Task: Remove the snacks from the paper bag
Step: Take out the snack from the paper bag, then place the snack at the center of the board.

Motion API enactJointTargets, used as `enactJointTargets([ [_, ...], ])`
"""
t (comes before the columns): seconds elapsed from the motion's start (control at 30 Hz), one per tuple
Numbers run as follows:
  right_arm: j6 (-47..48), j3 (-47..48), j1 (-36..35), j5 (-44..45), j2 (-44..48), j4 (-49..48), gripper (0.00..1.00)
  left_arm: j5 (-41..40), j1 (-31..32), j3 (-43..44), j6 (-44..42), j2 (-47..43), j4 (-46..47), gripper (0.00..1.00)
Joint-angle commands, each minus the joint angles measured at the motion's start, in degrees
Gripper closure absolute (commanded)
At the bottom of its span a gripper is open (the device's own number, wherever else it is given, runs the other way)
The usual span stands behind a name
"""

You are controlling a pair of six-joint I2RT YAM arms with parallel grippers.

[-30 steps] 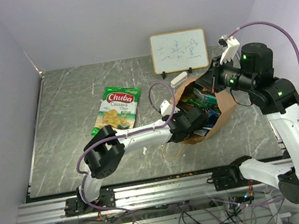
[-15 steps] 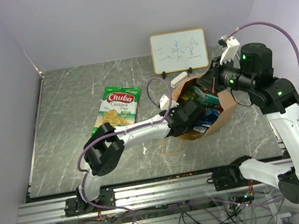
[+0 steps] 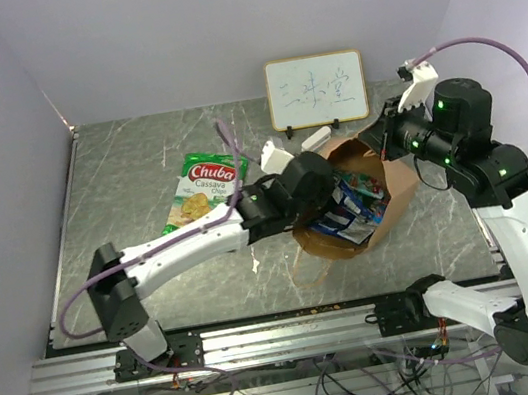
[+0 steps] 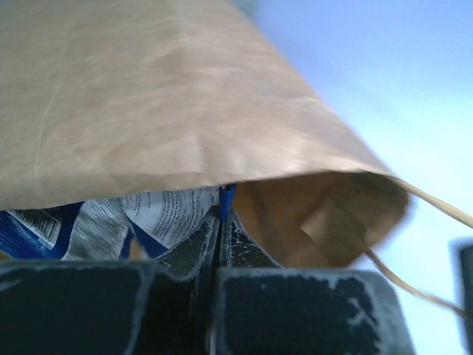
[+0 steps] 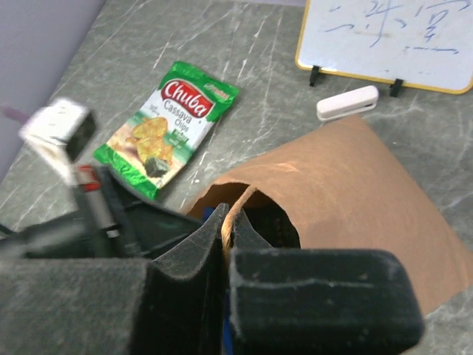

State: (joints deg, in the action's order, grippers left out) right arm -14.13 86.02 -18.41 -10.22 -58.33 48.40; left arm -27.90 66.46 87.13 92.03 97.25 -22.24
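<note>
Brown paper bag (image 3: 399,185) standing upright on the grey tabletop (image 3: 119,181), with an arm at each side.
Left fingers (image 4: 194,248) are pressed together at the bag's mouth, nipping the thin edge of a blue-and-white packet (image 4: 174,211) that sits just inside the bag's wall. Right fingers (image 5: 188,255) are clamped on the bag's twisted handle. The green Chuba bag (image 3: 204,189) lies flat on the tabletop, left of the paper bag and clear of both sets of fingers.
</note>
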Motion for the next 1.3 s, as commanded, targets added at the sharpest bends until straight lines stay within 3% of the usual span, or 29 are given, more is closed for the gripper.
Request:
enactJointTargets([
  [0.0,1.13,0.31,-0.15,5.44,1.35,-4.25,1.0,5.23,-1.35,-0.28,-5.2,-6.55,1.09,0.93],
  [0.17,2.05,1.92,-0.13,6.64,-0.09,-5.46,1.0,9.57,-3.91,3.2,-10.96,-12.32,-5.95,0.93],
  [0.4,2.48,2.79,-0.14,7.31,-1.23,-5.35,1.0,3.12,-3.97,1.51,-16.45,-24.91,-9.88,0.93],
  [0.5,1.68,1.89,-0.2,7.64,-0.9,-5.81,1.0,0.05,-4.03,3.68,-22.63,-28.8,-12.59,0.93],
  [0.7,0.11,1.52,-0.14,6.95,-1.51,-5.67,1.0,-11.11,-5.24,16.37,-34.34,-27.3,-25.23,0.93],
  [0.87,-0.47,2.13,-0.13,8.47,-1.28,-4.72,1.0,-13.21,-13.49,22.45,-31.58,-21.12,-35.77,0.93],
  [1.03,-1.77,2.07,-0.17,9.16,-1.37,-4.44,1.0,-5.75,-23.99,14.22,-29.54,-20.05,-26.0,0.93],
  [1.27,-2.65,2.1,-0.18,10.1,-1.85,-3.59,1.0,4.85,-36.98,4.6,-20.03,-14.2,-13.53,0.93],
])
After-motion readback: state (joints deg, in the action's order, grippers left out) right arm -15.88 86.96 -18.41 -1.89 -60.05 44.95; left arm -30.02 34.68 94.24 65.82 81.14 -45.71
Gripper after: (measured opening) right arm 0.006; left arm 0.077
